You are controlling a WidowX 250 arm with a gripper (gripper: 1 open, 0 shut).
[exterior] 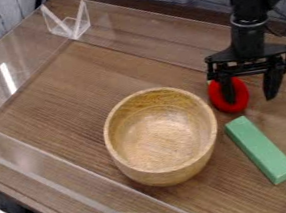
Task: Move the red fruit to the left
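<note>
The red fruit is a small round toy resting on the wooden table at the right side. My gripper hangs straight down over it, open, with its black fingers spread wide. The fruit sits behind the left finger, and part of it is hidden behind the gripper. I cannot tell whether a finger touches it.
A wooden bowl stands in front and to the left of the fruit. A green rectangular block lies just in front of the fruit. Clear plastic walls ring the table.
</note>
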